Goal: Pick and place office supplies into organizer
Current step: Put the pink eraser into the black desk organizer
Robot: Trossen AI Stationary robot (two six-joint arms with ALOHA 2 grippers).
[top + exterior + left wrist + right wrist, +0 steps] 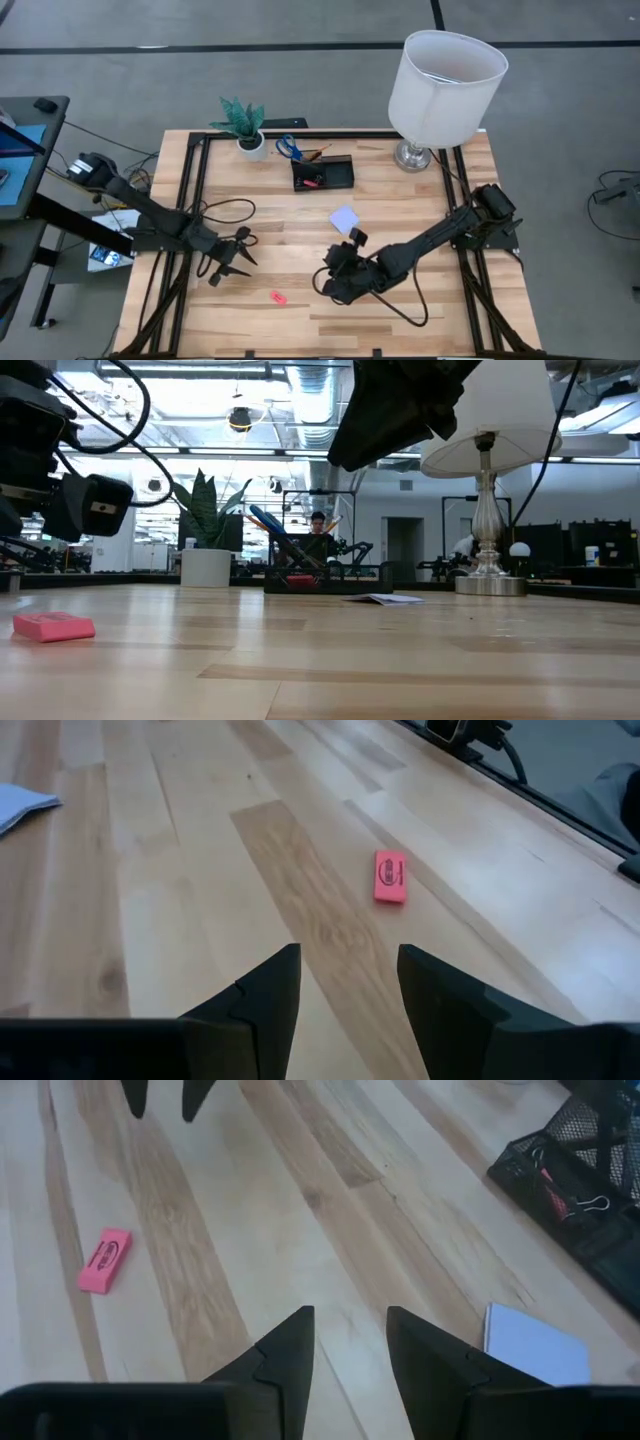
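Left gripper (232, 262) hovering over the table's left half, fingers spread wide with nothing between them; right gripper (328, 282) higher near the centre, fingers parted by a narrow gap, also empty.

Counted from largest down: one wooden table (420, 230); one white-shaded lamp (445, 85) on a silver base at the far right corner; two dark arms; one potted plant (247, 125) in a white pot at the far edge; one black mesh organizer (322, 174) beside the plant, toward the lamp; one pair of blue-handled scissors (287, 147) standing in the taller section, with an orange pencil (318, 153) leaning out of it; one pale note pad (344, 219) flat on the wood between organizer and right gripper; one pink eraser (277, 297) on bare wood between the two grippers, nearer the front edge, touching neither.

Seen in the right wrist view: inside of the organizer's lower tray (590, 1190), holding one black binder clip (585, 1205) and something pink, plus both tips of the other arm's fingers beyond the eraser (105, 1261). Seen only in the two wrist views: a printed mark on the eraser's (390, 877) top face. Seen in the low view: a person (318, 525) seated far behind the table, and the eraser (53, 626) lying flat in the foreground with the note pad (385, 599) farther back.
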